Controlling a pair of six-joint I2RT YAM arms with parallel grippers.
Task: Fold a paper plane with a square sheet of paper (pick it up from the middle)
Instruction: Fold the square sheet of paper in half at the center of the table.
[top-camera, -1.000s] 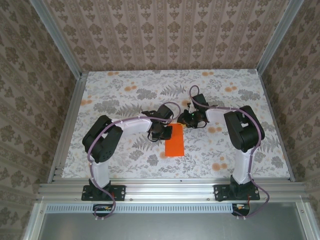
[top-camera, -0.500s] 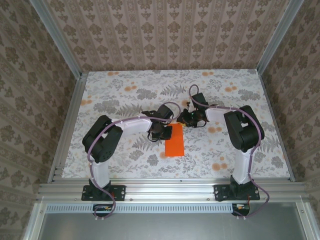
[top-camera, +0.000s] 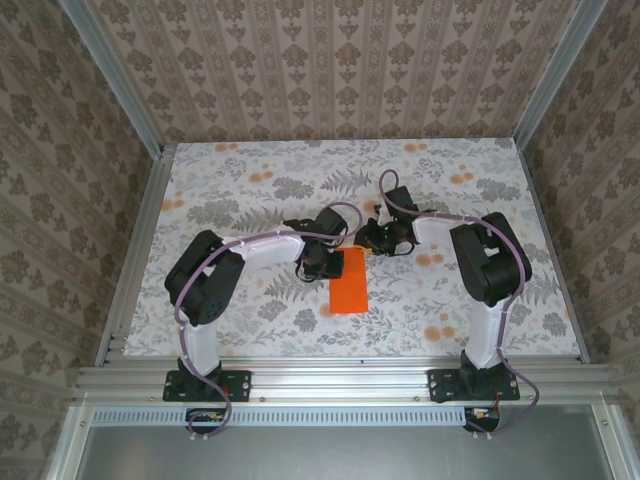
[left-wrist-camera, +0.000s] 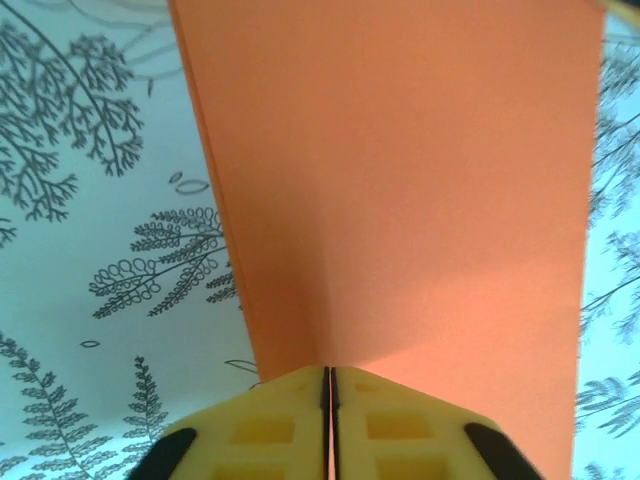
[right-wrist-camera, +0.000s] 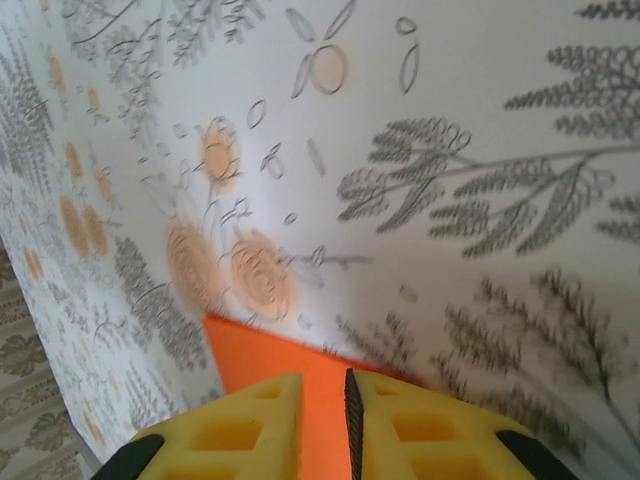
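The thin sheet of bright orange paper lies on the white bench with grey leaf and orange flower print, about in the middle and between the two arms. From the top camera it has the shape of a narrow rectangle, with its long sides running away from the arm bases. In the left wrist view the orange paper covers most of the picture. Along its left edge two layers are visible one on the other, so here it is folded. The printed bench shows on both sides of it.

The left gripper is low at the far left part of the sheet. In its own camera the left gripper has the yellow jaws pressed together, with only a hairline between them. The paper reaches up to the tips, but I cannot tell if some of it is pinched there.

The right gripper is at the far right corner of the sheet. In the right wrist view the right gripper has the jaws a little apart. A narrow gap stands between them, and through it the orange corner shows flat on the bench. Nothing is seen held in these jaws.
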